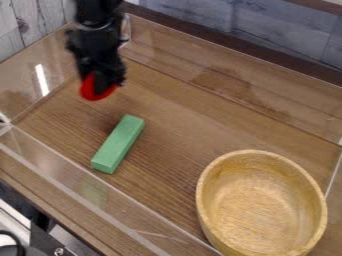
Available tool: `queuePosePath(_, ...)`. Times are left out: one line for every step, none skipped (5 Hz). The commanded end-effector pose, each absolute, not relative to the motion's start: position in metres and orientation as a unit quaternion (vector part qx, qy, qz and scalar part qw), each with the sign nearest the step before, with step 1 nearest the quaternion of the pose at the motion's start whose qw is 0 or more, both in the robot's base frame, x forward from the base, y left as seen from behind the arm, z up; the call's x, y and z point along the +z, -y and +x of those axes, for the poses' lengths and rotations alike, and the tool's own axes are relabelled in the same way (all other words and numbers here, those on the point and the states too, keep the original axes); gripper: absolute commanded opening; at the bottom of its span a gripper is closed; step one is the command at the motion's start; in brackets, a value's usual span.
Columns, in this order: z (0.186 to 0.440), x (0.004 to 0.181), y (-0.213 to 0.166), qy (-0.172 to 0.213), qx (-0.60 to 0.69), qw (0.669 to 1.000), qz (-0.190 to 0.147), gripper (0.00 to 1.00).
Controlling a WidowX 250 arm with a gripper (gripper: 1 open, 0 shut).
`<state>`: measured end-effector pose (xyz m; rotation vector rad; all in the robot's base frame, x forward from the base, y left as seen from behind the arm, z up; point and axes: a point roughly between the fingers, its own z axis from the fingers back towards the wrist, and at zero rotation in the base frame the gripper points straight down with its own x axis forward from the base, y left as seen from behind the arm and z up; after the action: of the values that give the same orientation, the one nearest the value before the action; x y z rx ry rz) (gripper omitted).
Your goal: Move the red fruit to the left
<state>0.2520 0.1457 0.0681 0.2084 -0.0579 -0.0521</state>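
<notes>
The red fruit [92,89] is small, round and glossy, and it sits between the black fingers of my gripper [96,84] at the upper left of the wooden table. The gripper points almost straight down and is shut on the fruit. The fruit hangs just above the table top, up and left of the green block [119,142]. Part of the fruit is hidden by the fingers.
A green rectangular block lies at centre left. A wooden bowl [262,205] stands at the lower right. Clear acrylic walls [43,78] ring the table, with a low one along the front edge [80,185].
</notes>
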Motion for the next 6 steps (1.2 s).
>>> queuePosePath(0.268,0.062,-0.175,0.053,-0.012,0.991,0.12,0.0)
queuePosePath(0.276,0.043,-0.187,0.052,0.002,0.991,0.12,0.0)
queuePosePath(0.281,0.037,-0.186,0.048,0.025,0.992,0.117,1.0)
queuePosePath(0.285,0.032,-0.183,0.044,0.051,0.991,0.115,1.0)
queuePosePath(0.288,0.031,-0.191,0.041,0.078,0.99,0.112,1.0)
queuePosePath(0.289,0.03,-0.2,0.04,0.104,0.988,0.108,0.0)
